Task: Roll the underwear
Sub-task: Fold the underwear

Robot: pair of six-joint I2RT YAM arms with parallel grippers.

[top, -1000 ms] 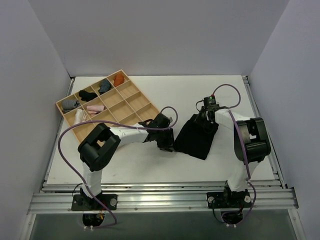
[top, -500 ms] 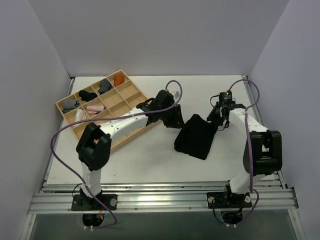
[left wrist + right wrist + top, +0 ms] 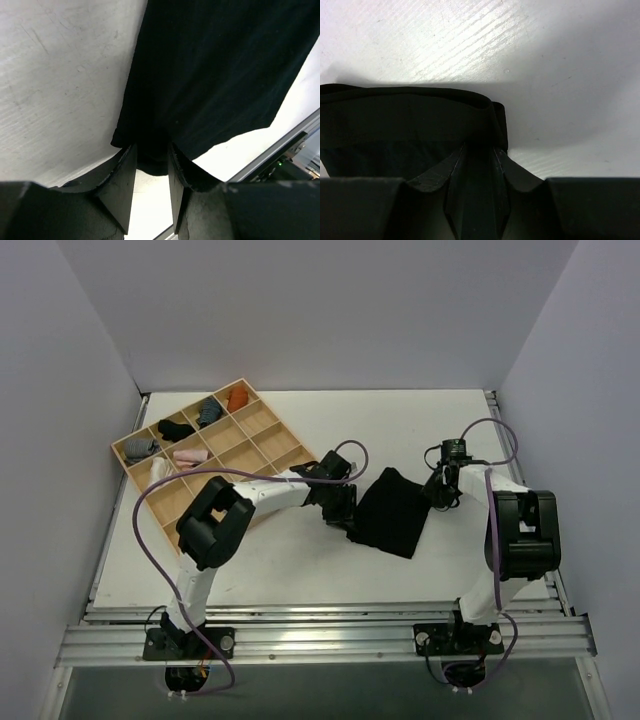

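black underwear (image 3: pixel 392 512), left fingers (image 3: pixel 117 185) back at its left corner

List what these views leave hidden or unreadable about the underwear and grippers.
Left wrist view: whether the left gripper clamps the underwear hem or only straddles it; black on black.
Right wrist view: most of the underwear, cut off by the left edge and the right gripper.
Top view: both grippers' fingertips, under their own wrists.
Top view: bundles in the tray, too small.
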